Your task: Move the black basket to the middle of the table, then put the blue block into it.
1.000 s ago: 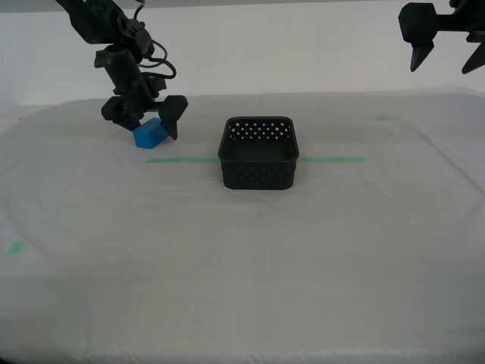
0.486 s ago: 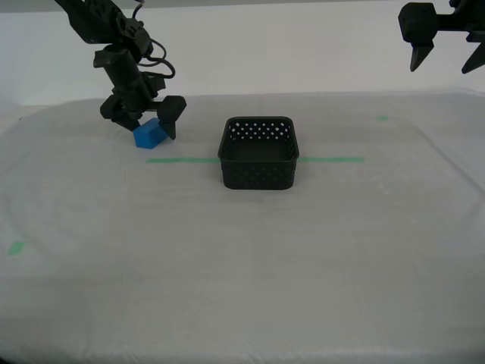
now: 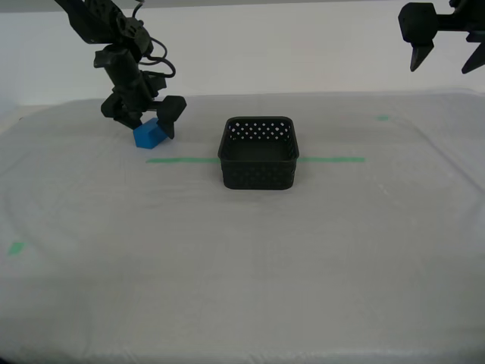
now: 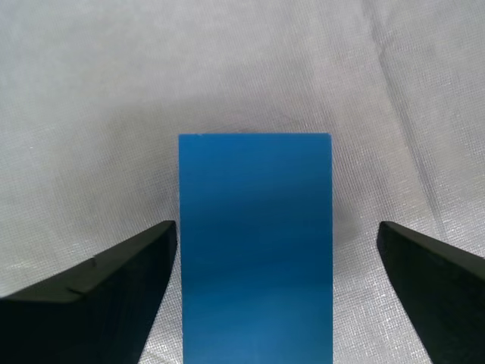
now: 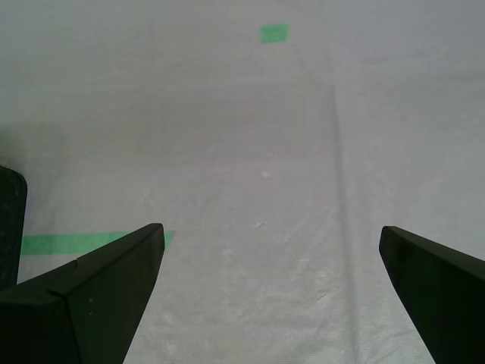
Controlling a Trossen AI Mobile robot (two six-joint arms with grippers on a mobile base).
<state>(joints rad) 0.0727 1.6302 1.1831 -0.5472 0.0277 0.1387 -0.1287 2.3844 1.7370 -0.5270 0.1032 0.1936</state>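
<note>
Blue block (image 3: 150, 133) sits on the table (image 3: 242, 258) beyond the green tape line (image 3: 180, 160), well apart from the black basket (image 3: 258, 152) with bare sheeting between them; my second gripper (image 3: 144, 121) straddles it, spread and not clamped. Its near end is cut off in the second wrist view. Nothing has shifted since earlier, and my first gripper (image 3: 447, 61) hangs high and spread, farther from the basket on its other side.

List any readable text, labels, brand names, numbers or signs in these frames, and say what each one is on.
None: no words, numbers or brand marks are readable in any view.
The blue block has plain faces.
The black basket shows only rows of round holes.
The table carries only a green tape line and small green marks, with no writing.
My first gripper and my second gripper show no lettering.
</note>
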